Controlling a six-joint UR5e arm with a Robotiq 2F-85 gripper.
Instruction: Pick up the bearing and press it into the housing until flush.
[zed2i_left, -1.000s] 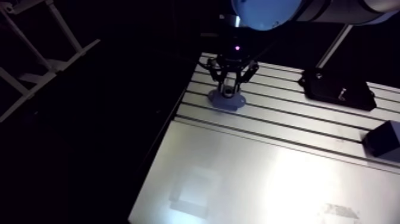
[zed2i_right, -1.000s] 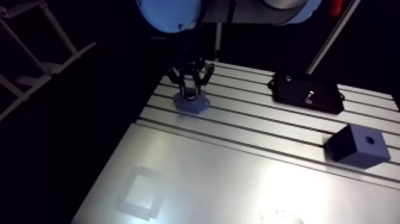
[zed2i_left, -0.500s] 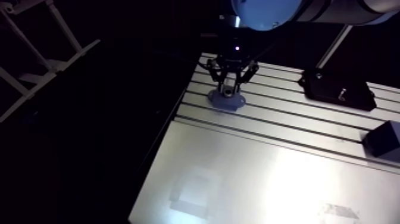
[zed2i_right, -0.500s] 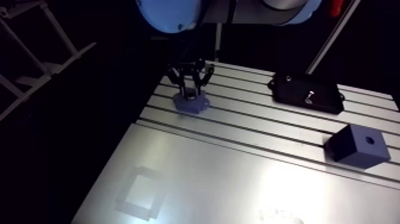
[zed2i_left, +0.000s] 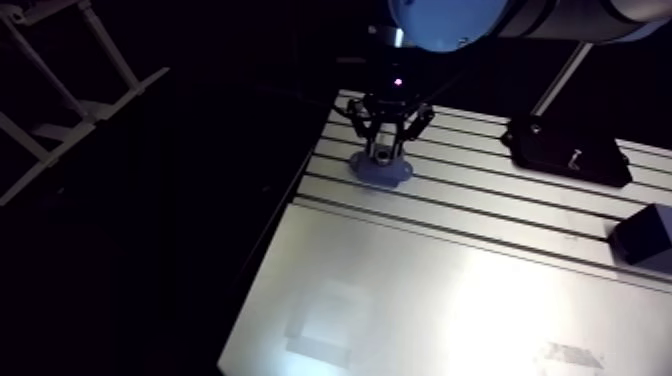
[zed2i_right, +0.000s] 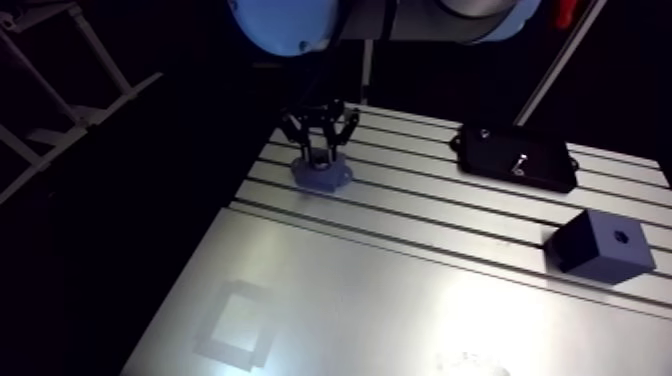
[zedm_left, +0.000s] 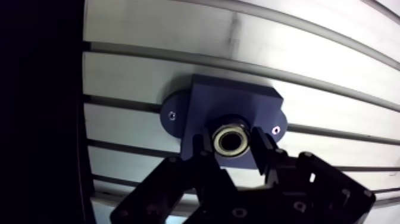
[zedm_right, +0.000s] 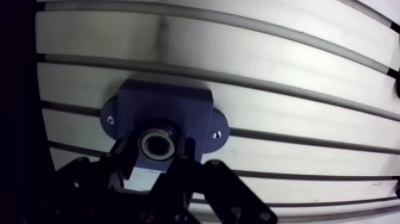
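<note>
Slots run the length of the table (zed2i_left: 450, 290), and near its left edge a dark blue housing (zedm_left: 233, 102) lies flat across them, an ear with a screw hole on each side. In the wrist view the bearing (zedm_left: 231, 140), a metal ring, sits in the housing's round hole. The gripper (zedm_right: 156, 146) comes straight down over it, its fingers (zedm_left: 262, 150) set narrow and pressed against the ring's two sides, holding it. To the right, well apart, a flat black case (zed2i_right: 515, 157) lies on the slots. Farthest right and nearer the camera stands a dark blue block (zed2i_right: 600, 245) with a small hole on top.
</note>
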